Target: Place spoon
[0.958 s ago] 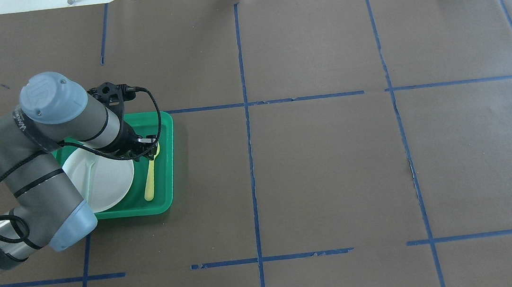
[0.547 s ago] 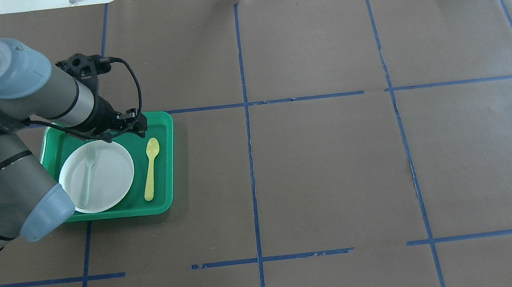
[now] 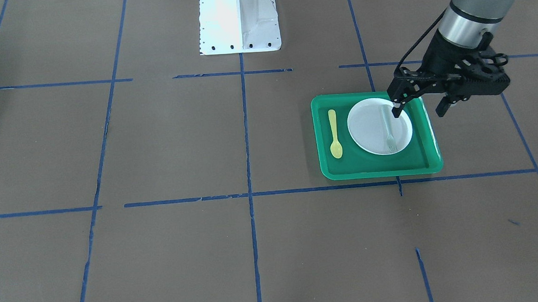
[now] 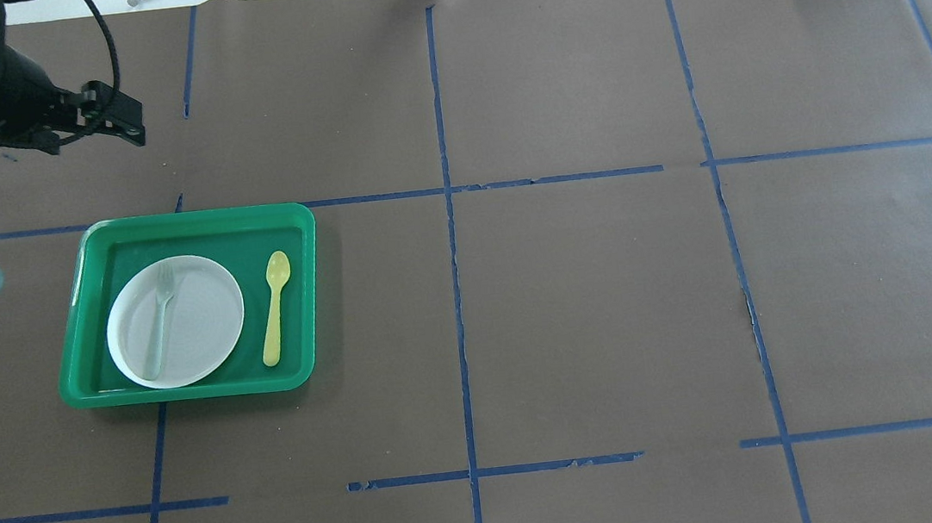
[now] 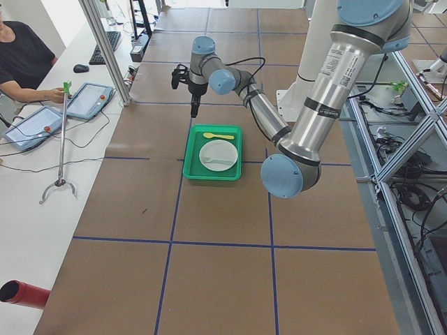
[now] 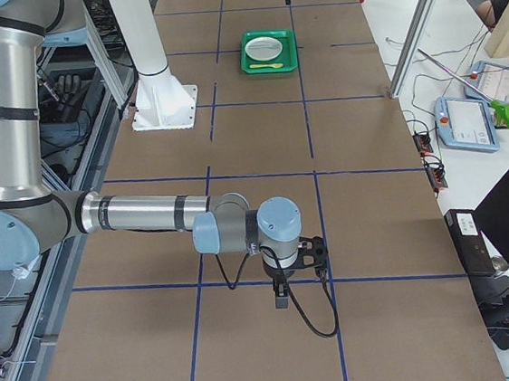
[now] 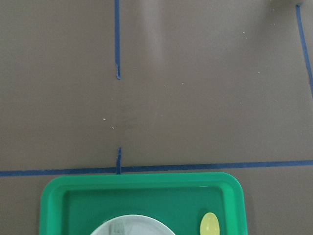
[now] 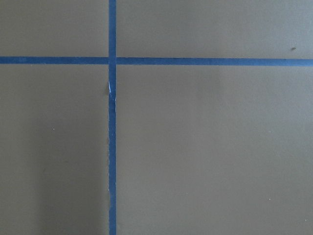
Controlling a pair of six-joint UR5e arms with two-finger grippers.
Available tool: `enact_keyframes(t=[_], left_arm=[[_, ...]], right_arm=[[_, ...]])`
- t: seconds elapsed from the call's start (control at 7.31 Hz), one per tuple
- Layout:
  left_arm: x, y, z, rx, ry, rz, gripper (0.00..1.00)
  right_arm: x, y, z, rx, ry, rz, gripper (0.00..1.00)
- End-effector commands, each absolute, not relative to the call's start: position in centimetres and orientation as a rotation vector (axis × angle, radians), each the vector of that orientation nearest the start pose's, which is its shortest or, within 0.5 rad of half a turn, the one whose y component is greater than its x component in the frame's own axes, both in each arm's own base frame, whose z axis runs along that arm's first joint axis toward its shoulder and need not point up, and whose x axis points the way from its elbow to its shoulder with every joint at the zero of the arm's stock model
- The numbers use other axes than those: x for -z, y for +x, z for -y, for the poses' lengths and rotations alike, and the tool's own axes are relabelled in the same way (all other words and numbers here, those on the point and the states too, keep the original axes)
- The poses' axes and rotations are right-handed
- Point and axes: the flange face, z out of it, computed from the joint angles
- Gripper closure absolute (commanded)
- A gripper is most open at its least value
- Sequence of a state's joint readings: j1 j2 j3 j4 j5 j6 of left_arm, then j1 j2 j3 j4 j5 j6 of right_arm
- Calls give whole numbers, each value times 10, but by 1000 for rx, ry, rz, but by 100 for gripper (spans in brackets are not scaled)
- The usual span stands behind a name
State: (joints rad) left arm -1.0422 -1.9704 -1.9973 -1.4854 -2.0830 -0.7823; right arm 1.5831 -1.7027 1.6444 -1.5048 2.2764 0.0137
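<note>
The yellow spoon (image 4: 275, 307) lies flat in the right part of the green tray (image 4: 176, 220), bowl toward the far side, beside a white plate (image 4: 200, 324) that holds a pale fork (image 4: 160, 315). The spoon also shows in the front view (image 3: 335, 133) and at the bottom of the left wrist view (image 7: 210, 224). My left gripper (image 4: 91, 136) is open and empty, raised beyond the tray's far edge, apart from the spoon. In the front view the left gripper (image 3: 419, 112) hangs over the tray's edge. My right gripper (image 6: 281, 297) hovers far off over bare table; I cannot tell if it is open or shut.
The brown table is crossed by blue tape lines (image 4: 448, 211). The white robot base plate (image 3: 239, 23) sits at the robot's side of the table. A person and tablets (image 5: 91, 101) are beside the table's far edge.
My left gripper has left the spoon's bowl end, risen and moved away past the tray's far edge, to the left. The spoon stays in the tray.
</note>
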Motion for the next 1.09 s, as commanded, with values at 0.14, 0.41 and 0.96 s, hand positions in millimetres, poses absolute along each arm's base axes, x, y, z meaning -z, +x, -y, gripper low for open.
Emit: enact_keyframes(t=[0.14,0.41,0.96], left_arm=[[-349,85,566,-124,336,-707,0],[-466,-4,581,-251,266,-705,0],[-631,-71,467,-129,72,-764,0]], right_arm=[[-682,74,435,-22,8,706,0],[-682,74,435,-22,7,706,0],[-682,74,435,-22,7,706,0]])
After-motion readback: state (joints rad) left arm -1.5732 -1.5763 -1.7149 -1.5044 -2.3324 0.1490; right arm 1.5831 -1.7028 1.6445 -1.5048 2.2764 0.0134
